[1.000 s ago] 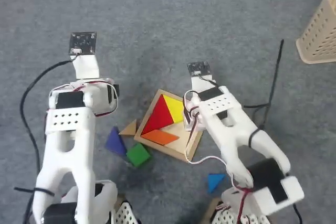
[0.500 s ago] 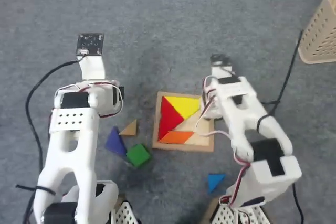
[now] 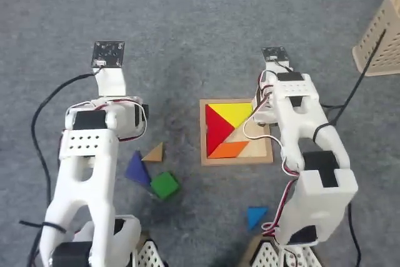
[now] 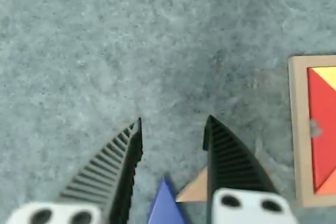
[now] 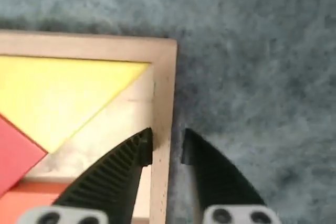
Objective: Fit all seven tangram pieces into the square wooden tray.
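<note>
right claw (image 5: pixel 167 136) opens around the wooden tray's rim.

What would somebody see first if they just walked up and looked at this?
The bright red triangle, yellow triangle and orange piece stand out in the square wooden tray in the middle of the grey carpet. The right gripper is opening with the tray's rim between its fingers. Left of the tray, a blue triangle, a green square and a tan triangle lie loose.

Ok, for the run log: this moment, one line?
right jaws: opening at tray rim | left jaws: open | in tray: red, yellow, orange
</note>
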### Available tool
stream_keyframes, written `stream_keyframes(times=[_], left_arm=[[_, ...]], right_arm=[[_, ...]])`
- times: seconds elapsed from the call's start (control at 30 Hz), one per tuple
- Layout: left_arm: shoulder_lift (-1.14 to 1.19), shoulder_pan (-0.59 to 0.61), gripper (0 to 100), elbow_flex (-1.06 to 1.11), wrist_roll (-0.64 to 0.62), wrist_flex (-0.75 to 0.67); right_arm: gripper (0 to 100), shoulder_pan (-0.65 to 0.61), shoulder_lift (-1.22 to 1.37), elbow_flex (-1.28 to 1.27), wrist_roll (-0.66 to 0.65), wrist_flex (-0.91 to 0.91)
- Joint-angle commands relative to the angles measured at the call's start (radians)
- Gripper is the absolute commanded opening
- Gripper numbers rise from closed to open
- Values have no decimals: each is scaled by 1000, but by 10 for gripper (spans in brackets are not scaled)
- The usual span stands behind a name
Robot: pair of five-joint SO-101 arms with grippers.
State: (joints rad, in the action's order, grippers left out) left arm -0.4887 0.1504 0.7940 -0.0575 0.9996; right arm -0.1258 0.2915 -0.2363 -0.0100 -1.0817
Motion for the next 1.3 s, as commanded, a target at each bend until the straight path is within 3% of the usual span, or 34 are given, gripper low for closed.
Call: stream_keyframes(times=[0.0,0.17,0.27,0.43,0.5,0.57,0.7,0.83,0.97,1.07,1.27], left_arm=[[-38,-5,185,-5,-3,-17],[-37,-5,185,-5,21,-18],[-37,9,185,-15,46,-20],[-37,226,182,-97,180,28],[-37,232,182,-110,296,97],[-37,176,182,-110,394,181],[-37,21,181,-94,473,279],[-34,-107,181,39,551,232],[37,-133,181,101,580,149],[89,-160,181,79,583,152],[133,-250,181,101,583,144]], right_arm=[[171,16,-88,51,-20,-42],[170,12,-216,48,-64,-148],[169,-56,-286,44,-77,-203],[169,-263,-369,-34,-153,-174],[169,-271,-400,-69,-121,-174],[157,-220,-453,-120,-106,-174],[91,-53,-624,-321,-114,-125],[85,153,-757,-548,-224,-102],[82,360,-846,-721,-321,-16],[84,423,-880,-813,-368,25],[84,433,-905,-956,-382,154]])
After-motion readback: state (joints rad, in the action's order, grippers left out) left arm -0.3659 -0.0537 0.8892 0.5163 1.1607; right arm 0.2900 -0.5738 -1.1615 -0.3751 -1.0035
